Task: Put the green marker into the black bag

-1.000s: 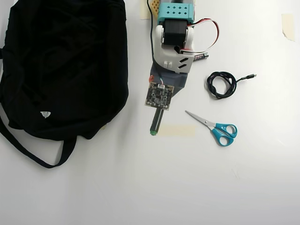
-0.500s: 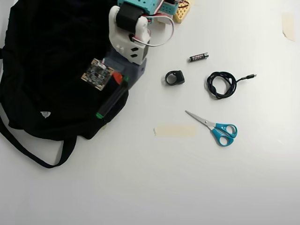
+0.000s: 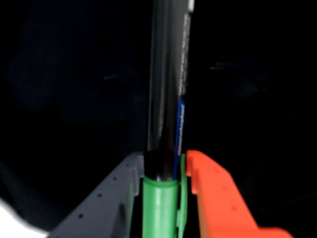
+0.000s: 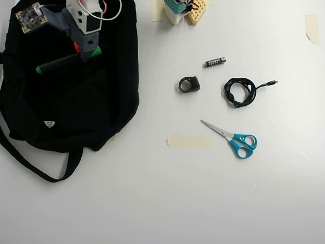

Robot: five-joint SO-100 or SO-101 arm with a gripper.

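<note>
My overhead camera looks straight down from well above, taking in the whole white surface [image 4: 203, 193]. My wrist camera rides close behind the fingers [image 3: 161, 198], looking along them. Both views share the black bag [image 4: 96, 112] at upper left.

White table [image 4: 177, 203], overhead view: AAA-type battery [image 4: 215, 62]; small black ring-like item [image 4: 189, 84] below-left of it; coiled black cable [image 4: 242, 91]; blue-handled scissors [image 4: 232, 138]; masking tape strip [image 4: 189, 141] left of scissors; tape scrap [image 4: 312, 28] top right.
</note>
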